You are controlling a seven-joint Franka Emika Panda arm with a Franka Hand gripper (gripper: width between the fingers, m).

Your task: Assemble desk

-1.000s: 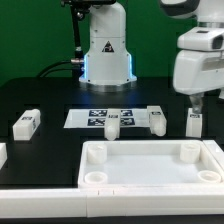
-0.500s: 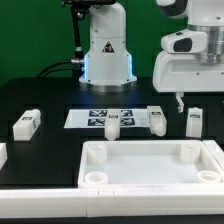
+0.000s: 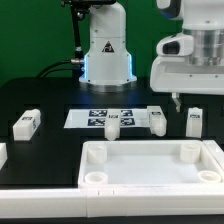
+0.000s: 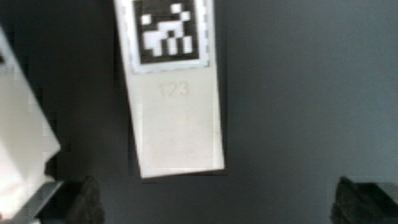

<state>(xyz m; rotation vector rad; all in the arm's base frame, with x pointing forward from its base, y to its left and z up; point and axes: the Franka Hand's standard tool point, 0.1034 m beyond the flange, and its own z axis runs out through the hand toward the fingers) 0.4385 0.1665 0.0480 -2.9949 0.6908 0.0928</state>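
One white plastic desk panel (image 3: 150, 172), rectangular, rimmed, with round corner sockets, lies at six o'clock on the black table (image 3: 50, 100). Four short, blocky white legs (image 3: 113, 126) (each tagged black-and-white) stand apart behind it, from nine to three o'clock. The gripper (image 4: 222, 203) hovers near the three o'clock leg (image 3: 194, 123), jaws wide apart, holding nothing.

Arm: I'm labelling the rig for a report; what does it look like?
The arm has bulky, rounded white shells and a dark round spot. Its hand has dark fingers. Its white base shows a triangle mark, blue glow and black cables.
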